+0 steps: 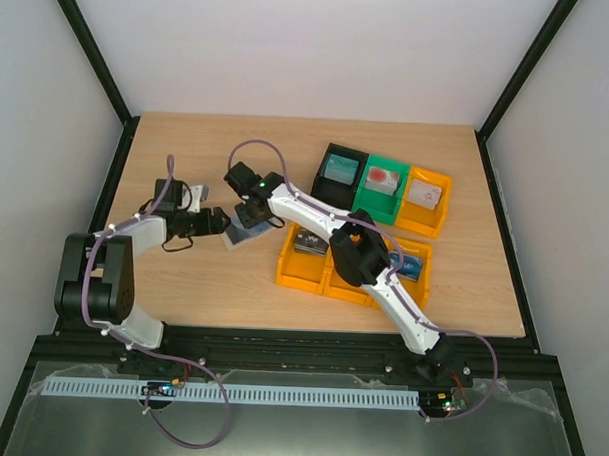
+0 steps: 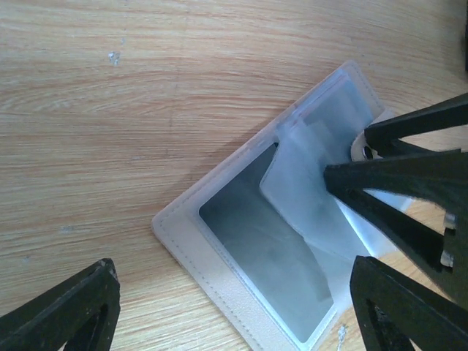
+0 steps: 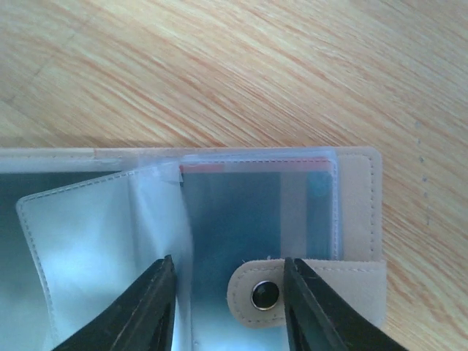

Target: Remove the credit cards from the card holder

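The card holder lies open on the table, with a beige stitched rim and clear blue-grey pockets. A blue credit card sits inside one pocket, and a red card edge shows along its top. The beige snap tab lies over that pocket. My right gripper hovers over the holder, its fingers apart on either side of the pocket and the snap. My left gripper is spread wide over the holder's near corner, its left finger clear of the rim. The right arm's fingers touch a raised clear flap.
A row of yellow bins stands right of the holder, with small flat things in them. Behind are a black bin, a green bin and another yellow bin. The right arm stretches across the lower bins.
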You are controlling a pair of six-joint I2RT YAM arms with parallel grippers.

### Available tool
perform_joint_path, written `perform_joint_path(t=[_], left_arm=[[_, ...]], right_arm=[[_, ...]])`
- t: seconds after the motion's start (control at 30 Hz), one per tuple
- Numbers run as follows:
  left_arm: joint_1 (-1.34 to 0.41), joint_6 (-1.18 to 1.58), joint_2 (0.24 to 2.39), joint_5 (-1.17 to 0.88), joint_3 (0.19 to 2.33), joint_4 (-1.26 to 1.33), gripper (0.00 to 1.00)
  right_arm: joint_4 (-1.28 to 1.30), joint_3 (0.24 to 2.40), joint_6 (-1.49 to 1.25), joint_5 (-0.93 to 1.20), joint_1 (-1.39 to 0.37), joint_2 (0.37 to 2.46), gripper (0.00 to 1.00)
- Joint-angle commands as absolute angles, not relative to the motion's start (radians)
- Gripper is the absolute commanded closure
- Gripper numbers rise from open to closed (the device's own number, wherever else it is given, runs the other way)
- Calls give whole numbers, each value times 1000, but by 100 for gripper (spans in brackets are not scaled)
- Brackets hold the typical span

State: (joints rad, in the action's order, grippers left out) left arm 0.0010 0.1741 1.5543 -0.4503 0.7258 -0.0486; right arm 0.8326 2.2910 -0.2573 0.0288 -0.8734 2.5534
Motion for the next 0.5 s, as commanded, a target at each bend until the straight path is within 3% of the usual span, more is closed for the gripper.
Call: perform_joint_path(t=[0.0,0.07,0.17,0.47], left_arm=[[26,140,1524,-498,759,-119,11],[44,134,1499,-507,763,-133,8],[89,134,1478,-534,762,-146,7],[156,139,1409,-594,682,-123,6]], right_arm=[[853,2267,-283,99,-856,2579,66],[840,2274,-298,140,-847,2568,75],[826,2275,-316,202,-830,2552,97],[705,2261,-372,475,-772,2465,98]])
